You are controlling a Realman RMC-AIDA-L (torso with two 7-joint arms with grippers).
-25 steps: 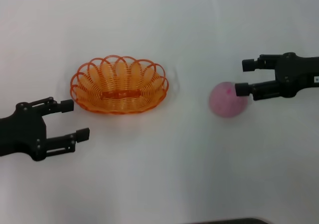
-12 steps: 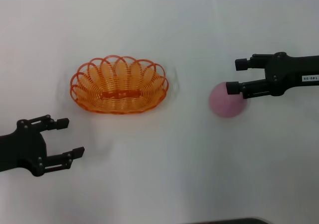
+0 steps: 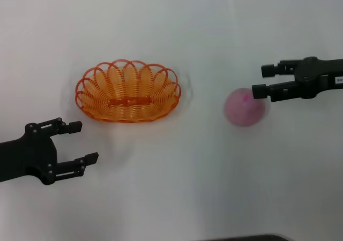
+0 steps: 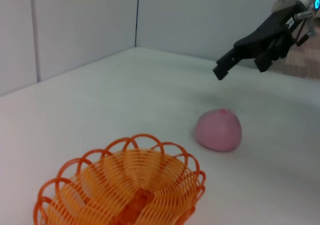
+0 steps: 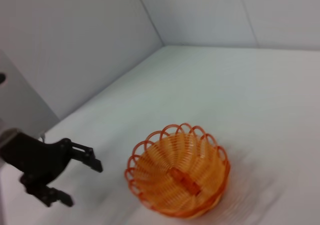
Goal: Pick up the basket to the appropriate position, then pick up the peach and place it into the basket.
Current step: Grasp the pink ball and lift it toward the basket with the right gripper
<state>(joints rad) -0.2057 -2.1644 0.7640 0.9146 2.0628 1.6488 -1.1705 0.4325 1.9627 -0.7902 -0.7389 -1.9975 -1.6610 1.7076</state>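
The orange wire basket [image 3: 128, 91] sits empty on the white table, left of centre; it also shows as the basket [image 4: 122, 191] and the basket [image 5: 178, 176] in the wrist views. The pale pink peach [image 3: 244, 106] lies to the right, and the left wrist view shows the peach [image 4: 218, 130] beyond the basket. My right gripper [image 3: 262, 80] hangs open above the peach's far right side, not touching it. My left gripper [image 3: 81, 142] is open near the table's front left, below and left of the basket, holding nothing.
The white table [image 3: 177, 182] spreads around both objects. Grey wall panels [image 5: 75, 45] rise behind the table's far side in the wrist views. A dark edge [image 3: 241, 238] shows at the bottom of the head view.
My right gripper moved in over the peach, then drew back to the right. My left gripper pulled away from the basket toward the front, then edged forward and right again.
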